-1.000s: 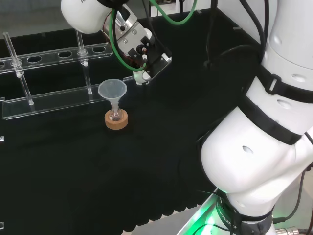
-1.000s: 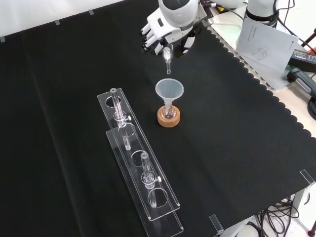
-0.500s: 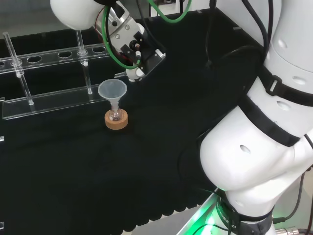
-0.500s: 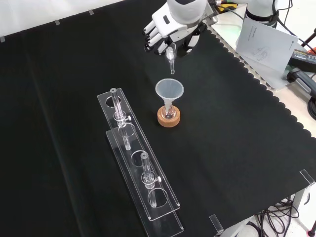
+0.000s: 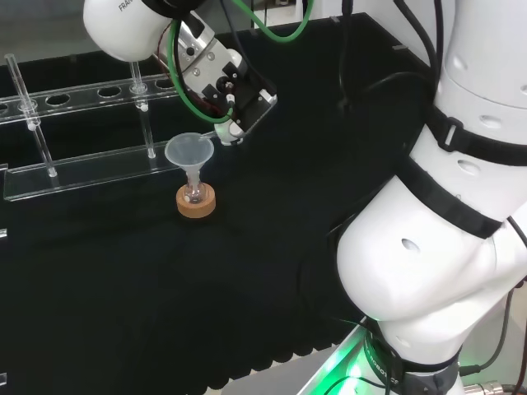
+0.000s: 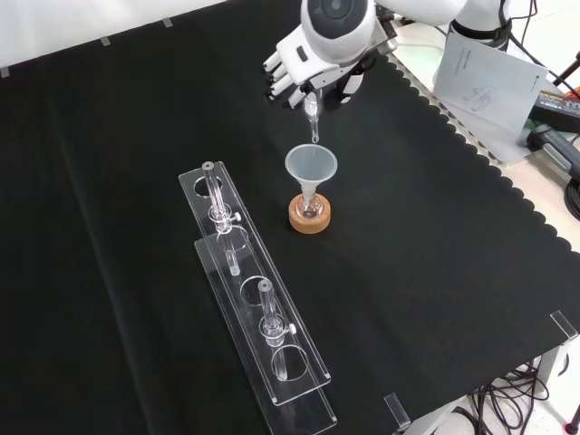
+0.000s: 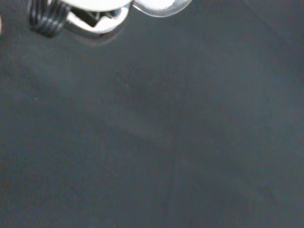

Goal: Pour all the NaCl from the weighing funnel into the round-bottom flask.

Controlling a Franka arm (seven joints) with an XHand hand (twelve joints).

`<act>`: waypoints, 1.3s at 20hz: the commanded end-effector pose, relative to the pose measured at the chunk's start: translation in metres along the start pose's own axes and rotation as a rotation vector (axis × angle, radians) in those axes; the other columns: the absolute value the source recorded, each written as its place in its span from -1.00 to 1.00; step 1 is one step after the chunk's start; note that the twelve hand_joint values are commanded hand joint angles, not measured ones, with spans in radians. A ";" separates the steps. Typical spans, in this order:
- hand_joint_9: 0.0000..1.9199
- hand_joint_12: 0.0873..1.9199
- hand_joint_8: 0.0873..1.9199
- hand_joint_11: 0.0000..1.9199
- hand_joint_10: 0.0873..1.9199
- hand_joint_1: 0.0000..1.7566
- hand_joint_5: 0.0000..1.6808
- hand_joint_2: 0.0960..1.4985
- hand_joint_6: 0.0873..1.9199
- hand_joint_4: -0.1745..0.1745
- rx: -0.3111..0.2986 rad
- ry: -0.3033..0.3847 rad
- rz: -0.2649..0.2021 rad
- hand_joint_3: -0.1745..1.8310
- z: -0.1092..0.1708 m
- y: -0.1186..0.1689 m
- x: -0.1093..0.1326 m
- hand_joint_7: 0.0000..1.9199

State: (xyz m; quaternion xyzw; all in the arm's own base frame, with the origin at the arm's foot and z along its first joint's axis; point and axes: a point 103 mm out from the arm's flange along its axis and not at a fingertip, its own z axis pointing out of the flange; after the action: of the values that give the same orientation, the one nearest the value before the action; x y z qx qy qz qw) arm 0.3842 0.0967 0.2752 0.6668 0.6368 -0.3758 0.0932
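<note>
My hand (image 6: pixel 313 63) hangs above the bench, its fingers curled round a small clear weighing funnel (image 6: pixel 313 116) whose stem points down. The stem's tip is just above the far rim of a clear plastic funnel (image 6: pixel 311 165). That funnel stands in the neck of a small round-bottom flask (image 6: pixel 309 207) on a cork ring (image 6: pixel 310 220). In the head view the hand (image 5: pixel 222 78) is right of and above the plastic funnel (image 5: pixel 189 152), which sits over the flask (image 5: pixel 193 194) and cork ring (image 5: pixel 196 206). Whether any powder is left in the weighing funnel I cannot tell. A blurred white part of the hand (image 7: pixel 102 9) shows in the wrist view over black cloth.
A clear two-tier tube rack (image 6: pixel 258 308) with a few glass tubes lies left of the flask in the front view, and behind it as the rack (image 5: pixel 82 123) in the head view. Papers and cables (image 6: pixel 489 72) lie beyond the cloth's scalloped right edge.
The hand has shifted left in the head view, towards the plastic funnel, and the weighing funnel's tip has come down closer to the funnel's rim.
</note>
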 end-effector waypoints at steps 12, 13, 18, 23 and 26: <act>-0.19 0.20 -0.36 -0.39 -0.56 0.26 0.48 -0.12 -0.35 1.00 0.012 -0.103 0.024 -0.26 -0.012 -0.001 0.007 -0.52; -0.19 0.20 -0.36 -0.39 -0.56 0.26 0.48 -0.12 -0.35 1.00 0.013 -0.111 0.027 -0.26 -0.012 -0.001 0.008 -0.52; -0.19 0.20 -0.36 -0.39 -0.56 0.26 0.49 -0.12 -0.35 1.00 0.022 -0.138 0.032 -0.26 -0.016 -0.002 0.010 -0.52; -0.19 0.20 -0.36 -0.38 -0.56 0.26 0.49 -0.13 -0.35 1.00 0.023 -0.168 0.040 -0.26 -0.018 -0.003 0.012 -0.52; -0.19 0.19 -0.36 -0.38 -0.57 0.26 0.49 -0.13 -0.35 1.00 0.033 -0.179 0.044 -0.26 -0.020 -0.003 0.012 -0.52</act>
State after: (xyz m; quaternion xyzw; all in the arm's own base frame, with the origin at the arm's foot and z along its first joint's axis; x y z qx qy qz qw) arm 0.3877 0.1179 0.2815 0.6471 0.6093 -0.4352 0.1435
